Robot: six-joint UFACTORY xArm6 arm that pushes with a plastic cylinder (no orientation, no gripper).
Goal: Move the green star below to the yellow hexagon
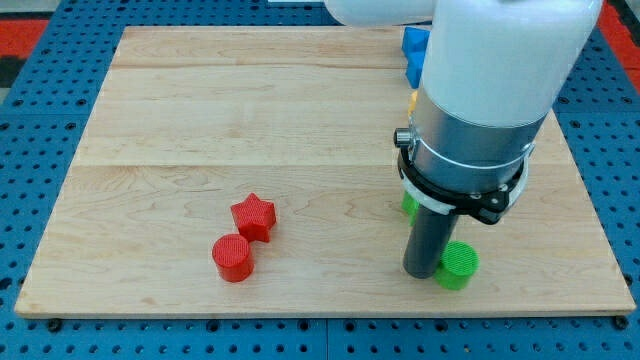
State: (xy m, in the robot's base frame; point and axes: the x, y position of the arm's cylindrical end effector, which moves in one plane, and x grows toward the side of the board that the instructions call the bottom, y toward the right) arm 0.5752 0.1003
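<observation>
Camera view: my tip [421, 272], no jaws on it, touches the green cylinder [459, 265] near the table's [200, 120] bottom edge.

A red star [253, 216] lies on the wooden table [180, 120], left of its middle and toward the view's bottom. A red cylinder [232, 257] sits touching the star, just below and left of it. Two blue blocks [414, 50], shapes unclear, sit at the table's top edge, well apart from the star.
</observation>
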